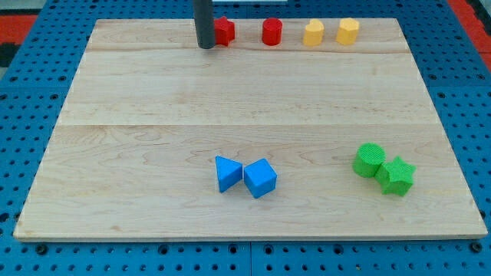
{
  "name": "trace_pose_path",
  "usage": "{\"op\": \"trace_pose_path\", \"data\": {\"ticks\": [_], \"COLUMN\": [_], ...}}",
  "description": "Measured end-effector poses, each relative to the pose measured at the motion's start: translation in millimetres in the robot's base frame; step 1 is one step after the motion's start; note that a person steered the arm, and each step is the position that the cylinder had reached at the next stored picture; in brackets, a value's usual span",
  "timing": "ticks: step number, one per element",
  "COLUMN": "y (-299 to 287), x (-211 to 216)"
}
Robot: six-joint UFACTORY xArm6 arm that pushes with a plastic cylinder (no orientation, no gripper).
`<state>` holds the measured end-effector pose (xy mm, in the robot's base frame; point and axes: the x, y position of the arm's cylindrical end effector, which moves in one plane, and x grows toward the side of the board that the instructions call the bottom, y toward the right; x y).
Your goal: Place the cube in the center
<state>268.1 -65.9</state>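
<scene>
A blue cube (260,178) lies on the wooden board (153,138) near the view's bottom, a little right of the middle. A blue triangular block (226,173) touches its left side. My tip (206,46) rests at the view's top, left of centre, far above both blue blocks. It stands right beside a red block (225,31), whose left part the rod hides.
A red cylinder (271,32) and two yellow blocks (313,34) (347,31) line the top edge. A green cylinder (369,160) and a green star (397,175) touch each other at the lower right. Blue pegboard surrounds the board.
</scene>
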Motion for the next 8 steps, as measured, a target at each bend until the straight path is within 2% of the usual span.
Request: {"op": "trace_pose_path", "data": {"ticks": [3, 4, 5, 7, 8], "y": [89.4, 151.6, 138.6, 29.2, 0.8], "x": [191.6, 273.9, 308.9, 254.6, 225.4]}}
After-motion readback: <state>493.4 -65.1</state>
